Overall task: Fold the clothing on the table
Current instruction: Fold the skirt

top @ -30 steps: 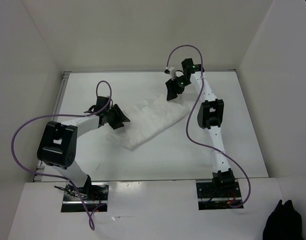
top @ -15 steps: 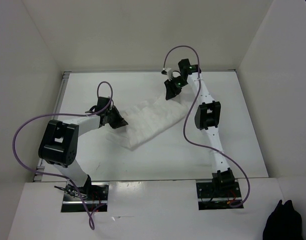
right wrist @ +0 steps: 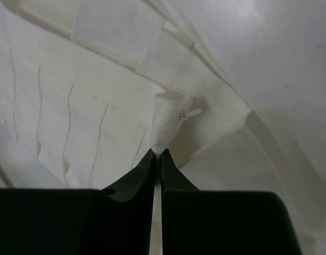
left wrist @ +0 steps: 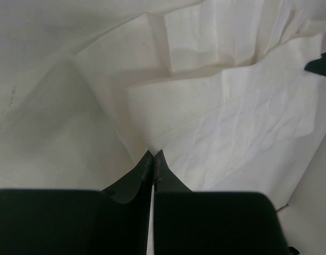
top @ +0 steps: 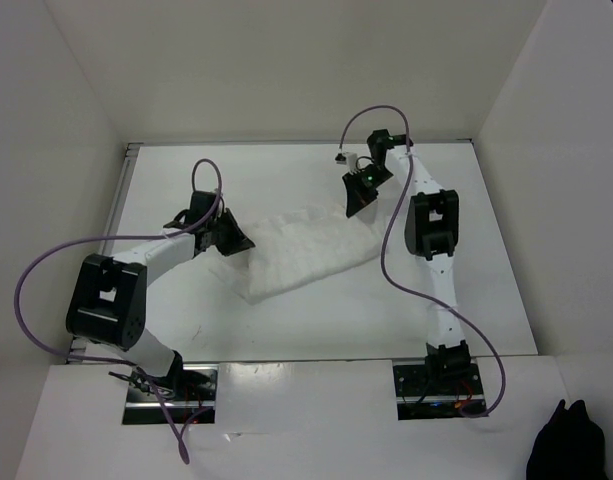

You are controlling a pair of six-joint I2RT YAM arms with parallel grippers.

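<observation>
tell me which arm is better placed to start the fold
Right, probably: the right pincer is shut on the far corner of the clothing, a tuft showing between the tips, the rest lying nearer to fold over. The left pincer grips the left edge too.

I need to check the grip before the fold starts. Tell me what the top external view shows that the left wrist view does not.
Only the top external view shows the whole clothing lying crumpled on the table, both arms, and the right gripper at its far right corner. Only the left wrist view shows the left gripper up close: jaws shut, fabric pinched at the tips, and creases running away from them. Both views show the left gripper at the clothing's left edge.
</observation>
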